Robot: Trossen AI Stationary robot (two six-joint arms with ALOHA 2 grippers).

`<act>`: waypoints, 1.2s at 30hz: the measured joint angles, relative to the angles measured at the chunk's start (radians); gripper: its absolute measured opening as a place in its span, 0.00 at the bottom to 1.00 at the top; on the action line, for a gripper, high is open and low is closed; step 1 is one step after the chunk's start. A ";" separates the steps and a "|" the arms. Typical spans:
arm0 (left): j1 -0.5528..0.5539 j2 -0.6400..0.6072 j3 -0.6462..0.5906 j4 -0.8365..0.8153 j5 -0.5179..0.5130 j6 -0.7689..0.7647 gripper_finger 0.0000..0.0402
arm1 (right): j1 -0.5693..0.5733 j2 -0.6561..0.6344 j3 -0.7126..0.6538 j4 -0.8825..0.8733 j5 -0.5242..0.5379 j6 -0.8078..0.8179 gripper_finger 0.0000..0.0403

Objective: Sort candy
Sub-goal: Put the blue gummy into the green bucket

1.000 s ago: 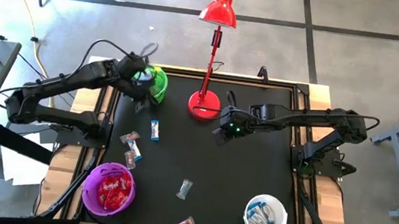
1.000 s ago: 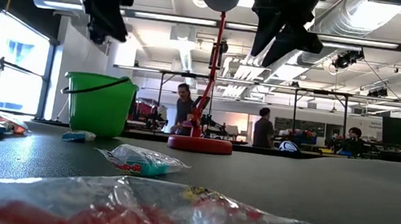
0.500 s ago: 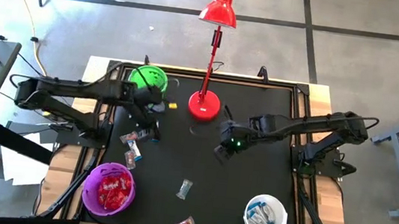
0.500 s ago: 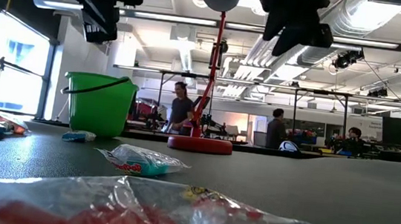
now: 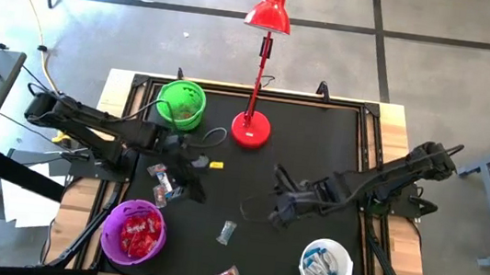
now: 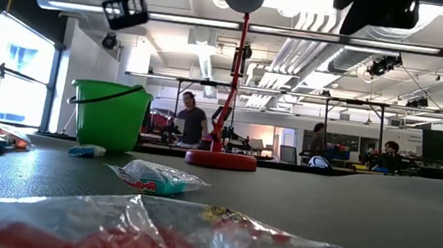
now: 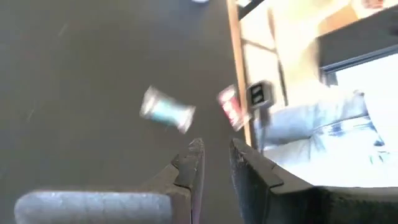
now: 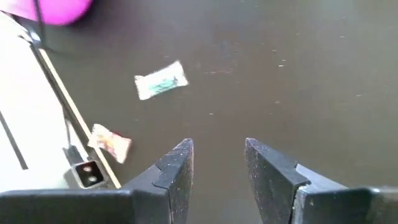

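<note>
Looking down from the high view, the candy still to be sorted lies loose on the black mat (image 5: pixel 319 137): a small cluster (image 5: pixel 162 184) near its left edge just above the purple bowl (image 5: pixel 133 233), a clear greyish-green piece (image 5: pixel 228 233) near the middle, and a red piece (image 5: pixel 227 274) at the front edge; the purple bowl already holds red sweets, the white bowl (image 5: pixel 326 266) blue-and-white ones, and the green bowl (image 5: pixel 181 103) stands at the back beside the red lamp (image 5: pixel 251 129). The left gripper (image 5: pixel 192 180) hangs just beside the cluster, the right gripper (image 5: pixel 281 208) near the greyish-green piece, which lies toward the left-front of it, so the right arm looks the nearer one for that sweet. The low view shows both arms well above the table, with a greyish-green sweet (image 6: pixel 152 177) lying flat in mid-ground and a red wrapper blurred in front. In the left wrist view the fingers (image 7: pixel 189 171) stand only narrowly apart, holding nothing, with a blue-and-white sweet (image 7: pixel 166 110) and a red one (image 7: pixel 229 107) ahead of them. In the right wrist view the fingers (image 8: pixel 177 165) are spread and empty; the greyish-green sweet (image 8: pixel 161 80) lies ahead and off to one side, its long axis roughly crosswise to the jaws' reach.
</note>
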 joint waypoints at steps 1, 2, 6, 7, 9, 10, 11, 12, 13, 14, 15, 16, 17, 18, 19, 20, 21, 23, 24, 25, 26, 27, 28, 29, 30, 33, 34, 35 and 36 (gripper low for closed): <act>-0.019 0.000 0.000 0.035 -0.012 0.006 0.15 | 0.019 0.000 0.000 0.011 0.013 0.019 0.35; -0.038 0.000 0.000 0.057 -0.034 0.016 0.15 | 0.037 0.000 0.000 0.027 0.028 0.034 0.35; -0.100 0.000 0.000 0.101 -0.109 0.053 0.15 | 0.112 0.000 0.000 0.117 0.121 0.093 0.35; -0.115 -0.002 0.000 0.105 -0.110 0.053 0.15 | 0.129 0.000 0.000 0.147 0.147 0.103 0.35; -0.153 -0.006 0.000 0.113 -0.110 0.051 0.15 | 0.162 0.003 0.000 0.224 0.202 0.121 0.35; -0.176 -0.006 0.000 0.123 -0.110 0.048 0.15 | 0.178 0.005 0.000 0.269 0.224 0.121 0.35; -0.201 -0.005 0.000 0.128 -0.110 0.048 0.15 | 0.193 0.007 0.000 0.314 0.245 0.117 0.35; -0.228 -0.005 0.000 0.135 -0.109 0.048 0.15 | 0.205 0.010 0.000 0.355 0.265 0.113 0.35; -0.255 -0.005 0.000 0.149 -0.110 0.047 0.15 | 0.217 0.014 0.000 0.399 0.279 0.113 0.35; -0.282 -0.005 0.000 0.165 -0.115 0.045 0.15 | 0.228 0.017 0.000 0.429 0.288 0.114 0.35; -0.307 -0.006 0.000 0.171 -0.133 0.045 0.15 | 0.239 0.021 0.000 0.451 0.294 0.114 0.35; -0.333 -0.006 0.000 0.173 -0.165 0.045 0.15 | 0.246 0.029 0.001 0.481 0.301 0.113 0.35; -0.356 -0.005 0.000 0.175 -0.199 0.046 0.15 | 0.255 0.040 0.009 0.495 0.308 0.113 0.35; -0.378 -0.005 0.000 0.175 -0.235 0.046 0.15 | 0.265 0.051 0.019 0.489 0.314 0.113 0.35; -0.397 -0.005 0.000 0.176 -0.271 0.046 0.15 | 0.272 0.065 0.034 0.479 0.317 0.111 0.35; -0.415 -0.005 0.000 0.179 -0.305 0.045 0.15 | 0.278 0.083 0.053 0.470 0.317 0.105 0.35; -0.431 -0.005 0.000 0.179 -0.336 0.046 0.15 | 0.283 0.099 0.073 0.446 0.316 0.105 0.35; -0.457 -0.005 0.000 0.181 -0.390 0.050 0.15 | 0.295 0.135 0.121 0.388 0.314 0.103 0.35; -0.467 -0.005 0.000 0.181 -0.412 0.054 0.15 | 0.298 0.154 0.150 0.363 0.312 0.102 0.35; -0.473 -0.005 0.000 0.178 -0.435 0.054 0.15 | 0.300 0.172 0.181 0.324 0.308 0.102 0.35; -0.480 -0.005 0.000 0.178 -0.460 0.053 0.15 | 0.304 0.191 0.215 0.276 0.308 0.102 0.35; -0.485 -0.005 0.000 0.178 -0.484 0.047 0.15 | 0.305 0.211 0.254 0.223 0.308 0.102 0.35; -0.488 -0.005 0.000 0.179 -0.507 0.040 0.15 | 0.305 0.230 0.294 0.168 0.308 0.097 0.35; -0.490 -0.005 0.000 0.184 -0.527 0.030 0.15 | 0.305 0.250 0.333 0.096 0.307 0.094 0.35; -0.490 -0.005 0.000 0.189 -0.541 0.022 0.15 | 0.305 0.268 0.372 0.019 0.307 0.090 0.35; -0.490 -0.005 0.000 0.208 -0.560 0.019 0.15 | 0.301 0.321 0.471 -0.189 0.301 0.098 0.35; -0.490 -0.005 0.000 0.216 -0.566 0.019 0.15 | 0.296 0.336 0.493 -0.249 0.292 0.106 0.35; -0.490 -0.005 0.000 0.218 -0.574 0.018 0.15 | 0.291 0.350 0.508 -0.290 0.277 0.116 0.35; -0.490 -0.005 0.000 0.222 -0.585 0.011 0.15 | 0.285 0.363 0.514 -0.318 0.257 0.126 0.35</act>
